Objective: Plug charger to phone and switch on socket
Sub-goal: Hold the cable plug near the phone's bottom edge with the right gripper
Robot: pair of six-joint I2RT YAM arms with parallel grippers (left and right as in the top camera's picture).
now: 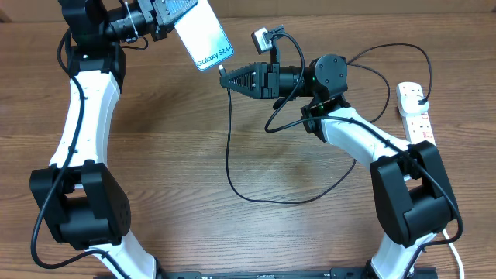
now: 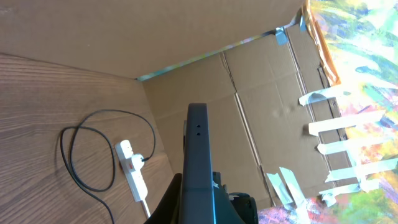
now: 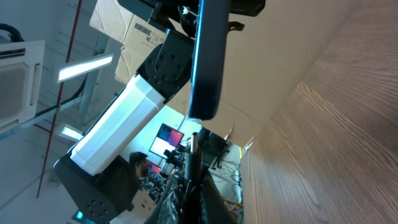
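Overhead, at the upper left of the frame, the left tool (image 1: 159,22) is clenched on the phone (image 1: 203,39). It holds the phone off the surface (image 1: 155,139), screen toward the camera and one short edge slanting down toward the centre. That pose seems meant to offer the charging port to the other arm.

Just right of and below that edge, the right tool (image 1: 226,79) is clamped on the connector end of the charger (image 1: 230,155). The connector tip (image 1: 222,68) pokes out beyond the fingers toward the phone's edge, near it but apparently not yet touching. Gripping so close to the tip probably keeps the limp cable from bending during insertion.

From there the cable drops to the surface, loops through the lower centre and climbs toward the right edge of the frame. There its plug (image 1: 419,101) appears already seated in the socket (image 1: 417,120). Whether the socket's switch is on is too small to tell.

The left wrist view shows the phone (image 2: 198,155) edge-on, rising from the bottom centre, with the socket (image 2: 134,171) and slack cable at lower left. In the right wrist view the phone (image 3: 208,56) is a dark edge at upper centre. The connector tip (image 3: 194,140) stands just beneath its end, roughly in line. Insertion looks like the step in hand, with the switch to follow.
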